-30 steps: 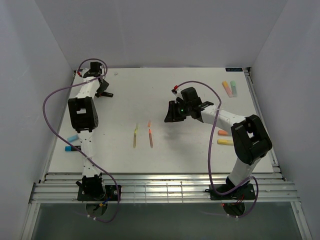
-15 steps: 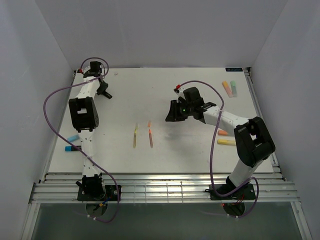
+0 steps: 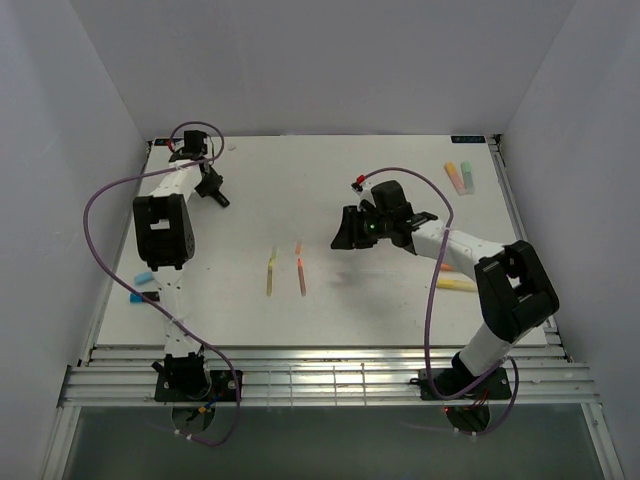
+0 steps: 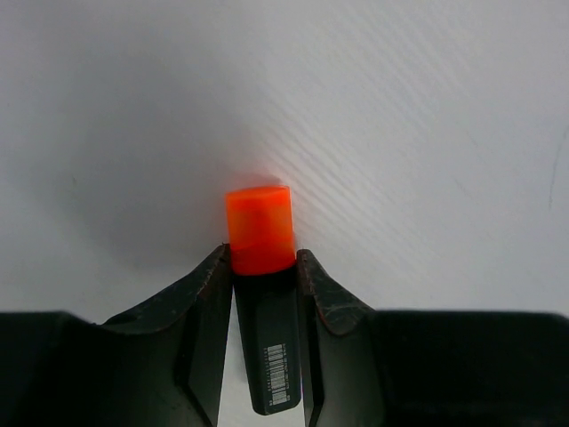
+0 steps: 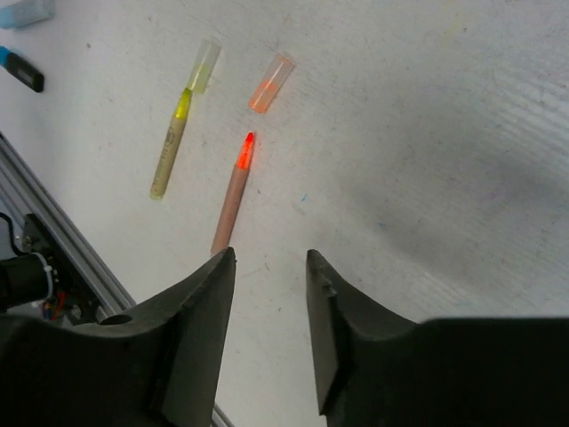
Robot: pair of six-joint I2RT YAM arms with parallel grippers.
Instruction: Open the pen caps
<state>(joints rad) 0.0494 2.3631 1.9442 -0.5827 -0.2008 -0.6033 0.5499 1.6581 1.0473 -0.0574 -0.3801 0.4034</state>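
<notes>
- Far left on the table (image 3: 380, 310), the left gripper (image 4: 262, 258) pinches a black pen body (image 4: 271, 356) just below its orange cap (image 4: 260, 229). A grip this close to the cap may jam it on when pulled.
- The right gripper (image 5: 269, 258), fingers parted and empty, hovers mid-table to the right of an uncapped yellow pen (image 5: 169, 147) and orange pen (image 5: 231, 200).
- No container is in view.

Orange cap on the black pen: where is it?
Left wrist view: the orange cap pokes from the left tool gripping its black pen, at the table's far left.
</notes>
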